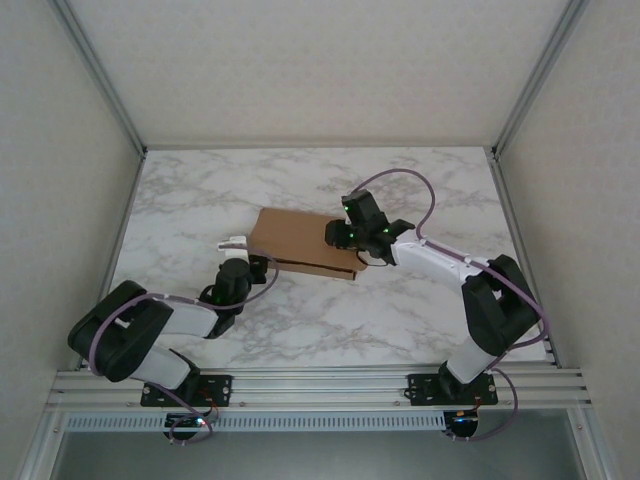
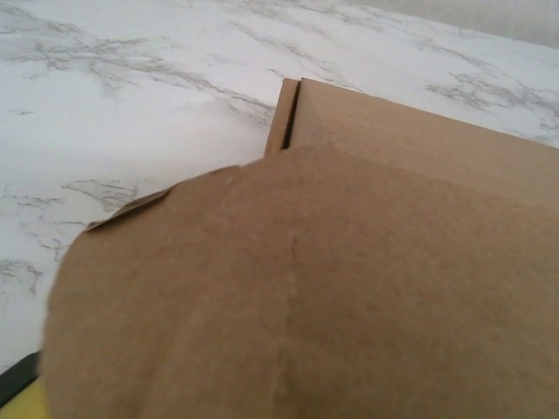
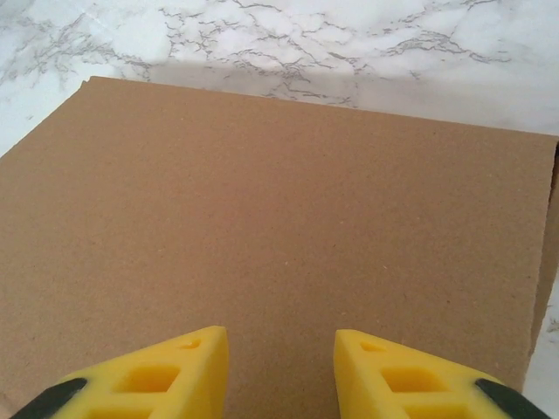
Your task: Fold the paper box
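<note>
Right claw (image 3: 281,375), tips spread, hovers above the paper box (image 1: 298,240). Left claw (image 1: 234,246), its grip impossible to tell, faces the end flap (image 2: 288,305).

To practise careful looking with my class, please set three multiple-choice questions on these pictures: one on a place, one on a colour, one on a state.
1. Where does the paper box lie?
A) against the back wall
B) near the middle of the marble table
C) on an arm's base

2. What colour are the fingertips of the right gripper?
A) red
B) blue
C) yellow

3. How do the right gripper's fingers stand?
A) apart, nothing between them
B) shut on a flap
C) shut on a pen

Key: 1 B, the top view shows it mid-table; 2 C, yellow in the right wrist view; 3 A, bare cardboard shows through the gap.
</note>
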